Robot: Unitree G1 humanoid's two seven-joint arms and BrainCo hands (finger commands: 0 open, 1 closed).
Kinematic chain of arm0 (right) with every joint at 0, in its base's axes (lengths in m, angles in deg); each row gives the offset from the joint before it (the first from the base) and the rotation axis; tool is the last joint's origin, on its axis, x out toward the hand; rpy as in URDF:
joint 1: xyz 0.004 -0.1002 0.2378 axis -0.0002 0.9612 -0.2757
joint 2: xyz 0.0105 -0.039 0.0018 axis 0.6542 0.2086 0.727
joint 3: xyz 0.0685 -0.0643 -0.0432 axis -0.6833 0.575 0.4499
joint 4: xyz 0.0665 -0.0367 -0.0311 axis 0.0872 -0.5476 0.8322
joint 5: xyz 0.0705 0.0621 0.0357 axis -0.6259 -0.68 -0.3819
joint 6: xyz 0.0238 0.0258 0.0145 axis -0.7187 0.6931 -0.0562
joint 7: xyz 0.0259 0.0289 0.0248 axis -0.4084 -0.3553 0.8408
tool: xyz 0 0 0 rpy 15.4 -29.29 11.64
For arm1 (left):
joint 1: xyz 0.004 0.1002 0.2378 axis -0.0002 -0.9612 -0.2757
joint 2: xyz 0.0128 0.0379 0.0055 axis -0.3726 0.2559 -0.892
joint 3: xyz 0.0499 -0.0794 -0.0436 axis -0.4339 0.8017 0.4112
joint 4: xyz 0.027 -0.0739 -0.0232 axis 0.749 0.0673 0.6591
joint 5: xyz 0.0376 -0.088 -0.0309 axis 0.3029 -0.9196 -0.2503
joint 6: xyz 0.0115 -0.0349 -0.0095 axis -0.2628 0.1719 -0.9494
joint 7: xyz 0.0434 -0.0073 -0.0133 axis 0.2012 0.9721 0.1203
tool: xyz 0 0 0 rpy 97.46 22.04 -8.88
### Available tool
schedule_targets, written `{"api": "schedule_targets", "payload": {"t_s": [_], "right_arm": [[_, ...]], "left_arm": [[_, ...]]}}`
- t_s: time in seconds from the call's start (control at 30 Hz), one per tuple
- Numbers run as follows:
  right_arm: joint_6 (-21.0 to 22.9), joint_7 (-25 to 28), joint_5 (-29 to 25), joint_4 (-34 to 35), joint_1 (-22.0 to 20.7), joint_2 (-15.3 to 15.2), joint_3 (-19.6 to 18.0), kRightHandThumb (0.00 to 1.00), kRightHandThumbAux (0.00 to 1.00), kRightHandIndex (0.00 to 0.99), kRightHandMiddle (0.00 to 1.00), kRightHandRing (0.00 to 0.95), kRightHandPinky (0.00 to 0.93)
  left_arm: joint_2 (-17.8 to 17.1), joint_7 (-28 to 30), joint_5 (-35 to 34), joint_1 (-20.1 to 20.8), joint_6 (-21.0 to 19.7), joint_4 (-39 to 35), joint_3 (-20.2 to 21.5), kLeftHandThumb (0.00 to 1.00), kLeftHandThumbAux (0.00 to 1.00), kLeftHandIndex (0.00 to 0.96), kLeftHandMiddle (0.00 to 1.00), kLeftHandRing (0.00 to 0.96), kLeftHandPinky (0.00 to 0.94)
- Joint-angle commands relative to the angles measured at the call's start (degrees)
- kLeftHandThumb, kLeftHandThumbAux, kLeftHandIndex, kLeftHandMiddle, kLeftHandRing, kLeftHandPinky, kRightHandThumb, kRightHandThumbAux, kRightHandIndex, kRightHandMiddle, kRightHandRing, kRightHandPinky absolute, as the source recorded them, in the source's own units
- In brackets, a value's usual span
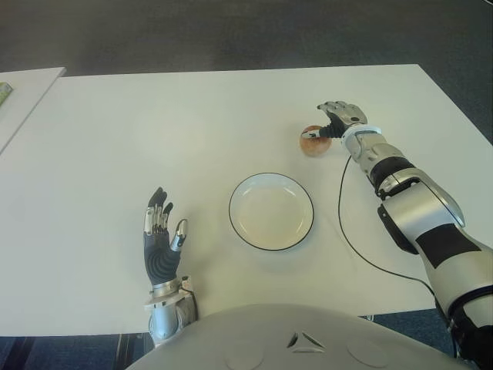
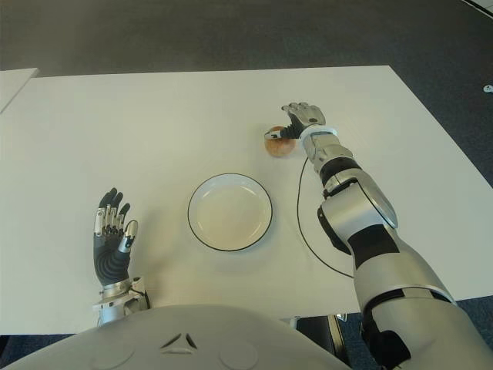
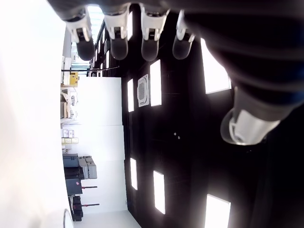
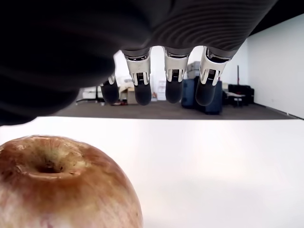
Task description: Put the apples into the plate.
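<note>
One reddish-brown apple (image 1: 312, 142) stands on the white table (image 1: 154, 131), behind and to the right of the plate. My right hand (image 1: 333, 117) hovers just right of it, thumb side close to the fruit. The right wrist view shows the apple (image 4: 57, 185) with its stem hollow up, beneath and beside the palm, and the fingers (image 4: 173, 85) stretched out beyond it, not closed on it. The white plate (image 1: 271, 212) with a dark rim sits empty at the table's middle front. My left hand (image 1: 161, 231) shows at the front left, left of the plate, fingers spread and holding nothing.
A thin black cable (image 1: 343, 227) runs from my right wrist across the table toward the front right edge. A second white table (image 1: 23, 92) stands at the far left. Dark floor (image 1: 231, 35) lies beyond the far edge.
</note>
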Motion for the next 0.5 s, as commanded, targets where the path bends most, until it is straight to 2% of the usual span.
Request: {"api": "schedule_targets", "payload": {"t_s": [0.03,0.5], "right_arm": [[-0.65,0.93,0.38,-0.18,-1.37,0.31,0.46,0.081,0.252,0.000,0.000,0.000,0.000],[-0.64,1.13,0.06,-0.14,-1.92,1.12,0.22,0.088,0.250,0.000,0.000,0.000,0.000]], "left_arm": [[-0.49,1.51,-0.56,7.96,-7.62,14.36,0.68,0.172,0.537,0.081,0.047,0.031,0.041],[-0.71,3.13,-1.90,8.56,-7.32,14.74,0.49,0.194,0.539,0.085,0.039,0.019,0.020]]}}
